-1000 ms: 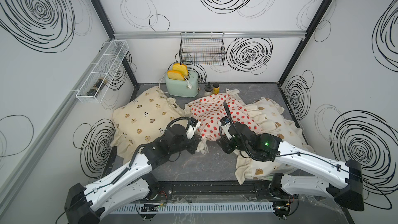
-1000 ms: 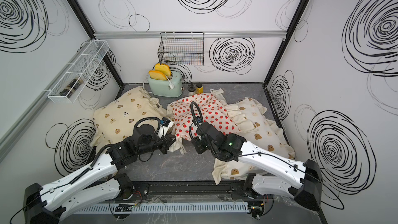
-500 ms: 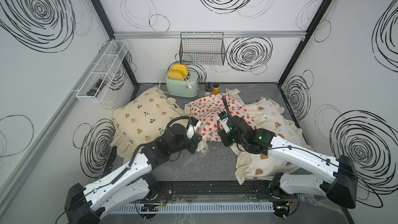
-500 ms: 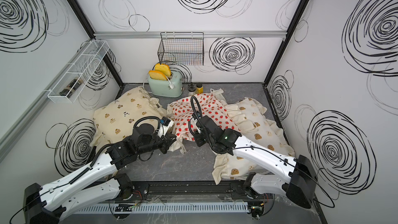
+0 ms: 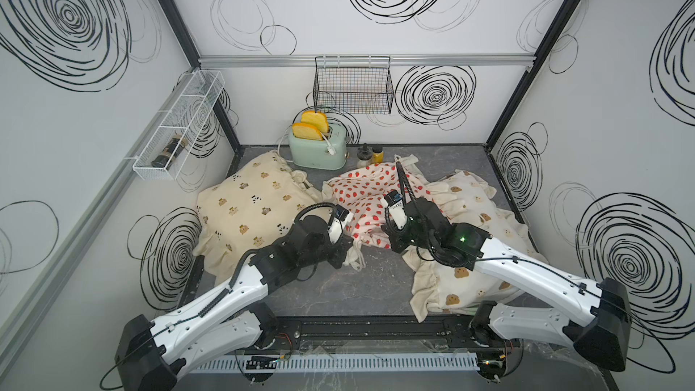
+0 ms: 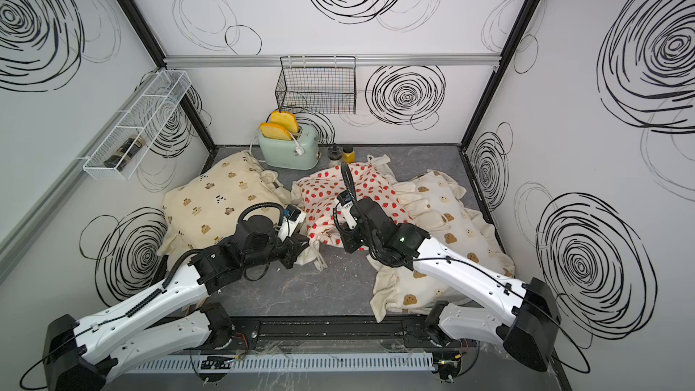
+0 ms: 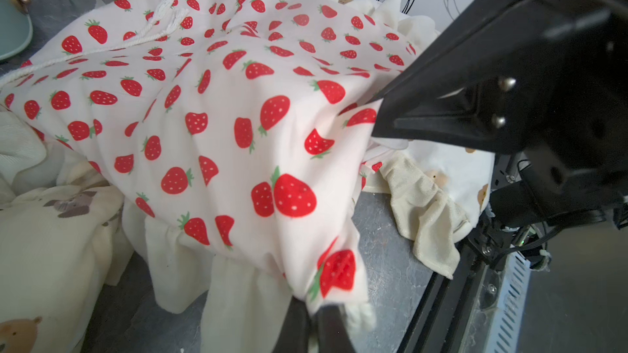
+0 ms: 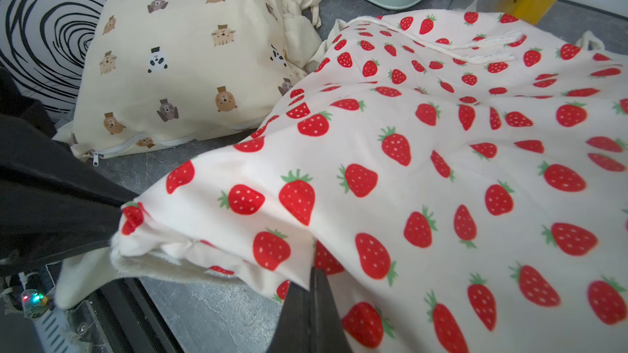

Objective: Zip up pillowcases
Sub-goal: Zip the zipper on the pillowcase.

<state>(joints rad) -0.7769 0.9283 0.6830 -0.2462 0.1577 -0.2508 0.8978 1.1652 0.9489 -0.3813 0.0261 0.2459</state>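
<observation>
strawberry pillowcase (image 7: 238, 113), left fingers (image 7: 295, 334) and right fingers (image 8: 292, 327) each pinching an edge; zipper hidden

Strawberry case (image 5: 361, 197), front corners lifted, lies btwn bear/panda case (image 5: 248, 201) (plump) & bear-face case (image 5: 470, 201).

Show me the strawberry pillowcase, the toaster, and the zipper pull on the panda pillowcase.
strawberry pillowcase (image 5: 364, 197): in a top view, middle of its printed cloth.
toaster (image 5: 316, 154): in a top view, its mint front wall.
zipper pull (image 8: 95, 159): right wrist view, the hanging metal tab.
</observation>
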